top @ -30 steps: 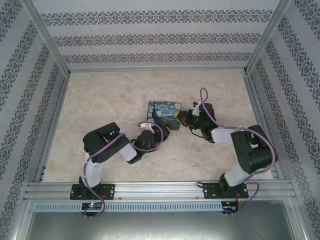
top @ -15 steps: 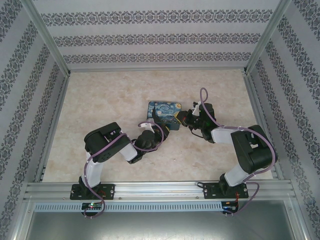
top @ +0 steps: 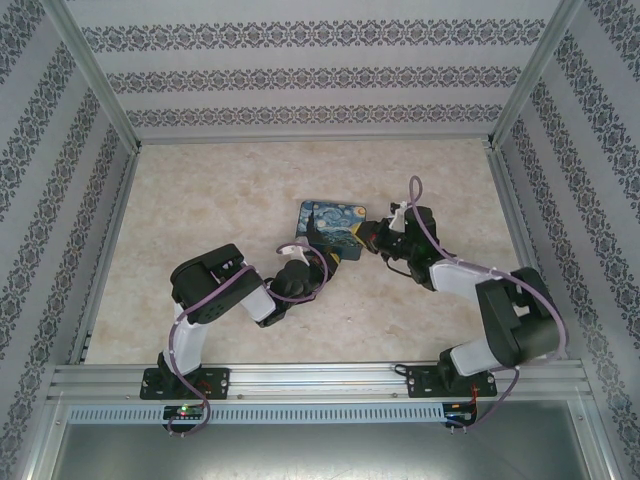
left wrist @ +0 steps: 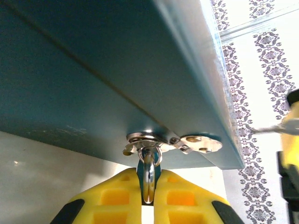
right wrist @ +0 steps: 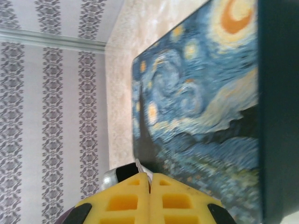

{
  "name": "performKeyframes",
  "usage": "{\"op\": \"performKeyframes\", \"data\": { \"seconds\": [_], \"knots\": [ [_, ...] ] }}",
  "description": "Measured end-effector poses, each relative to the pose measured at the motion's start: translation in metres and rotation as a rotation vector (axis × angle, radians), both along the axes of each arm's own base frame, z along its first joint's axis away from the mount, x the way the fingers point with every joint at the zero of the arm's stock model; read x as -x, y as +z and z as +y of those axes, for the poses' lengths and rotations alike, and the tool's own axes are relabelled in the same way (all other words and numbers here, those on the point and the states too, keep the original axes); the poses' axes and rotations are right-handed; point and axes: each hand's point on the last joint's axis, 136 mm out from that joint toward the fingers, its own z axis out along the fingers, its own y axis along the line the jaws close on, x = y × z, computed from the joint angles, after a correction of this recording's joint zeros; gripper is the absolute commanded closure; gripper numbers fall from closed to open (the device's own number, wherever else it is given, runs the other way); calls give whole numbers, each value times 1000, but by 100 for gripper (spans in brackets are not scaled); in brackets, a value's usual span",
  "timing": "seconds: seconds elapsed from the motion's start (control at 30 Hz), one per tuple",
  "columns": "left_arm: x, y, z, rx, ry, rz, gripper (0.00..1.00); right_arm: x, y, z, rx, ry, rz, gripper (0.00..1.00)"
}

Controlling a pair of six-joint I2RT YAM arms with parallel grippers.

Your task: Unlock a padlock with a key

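Rectangular metal tin box (top: 333, 226) with a glossy Starry-Night-print lid and smooth satin teal sides, a polished silvery metal hasp (left wrist: 187, 142), the tiny padlock (left wrist: 148, 177) with its shiny thin metal shackle, a thin pale metal key (right wrist: 139, 164), matt yellow moulded-plastic fingers (left wrist: 112, 200), and a smooth, faintly glossy beige marbled surface (top: 220, 200).

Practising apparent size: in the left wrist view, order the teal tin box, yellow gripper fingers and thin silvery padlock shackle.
Largest to smallest: teal tin box; left gripper's yellow fingers, enlarged by nearness; thin silvery padlock shackle.
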Motion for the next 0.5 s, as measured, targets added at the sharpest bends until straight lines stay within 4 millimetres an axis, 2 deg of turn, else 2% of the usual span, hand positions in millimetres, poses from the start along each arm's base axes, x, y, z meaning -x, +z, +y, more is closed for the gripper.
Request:
{"op": "performKeyframes", "data": {
  "seconds": [0.1,0.17,0.4,0.5],
  "knots": [
    [1,1,-2,18,-10,12,100,15,8,-2,-14,14,-26,100],
    [1,2,-3,32,-19,24,100,28,5,-6,-16,22,-21,100],
    [7,6,-6,60,-76,83,100,74,-27,-17,-4,37,44,100],
    [8,8,-7,76,-99,105,100,87,-38,-21,2,37,67,100]
  ]
}}
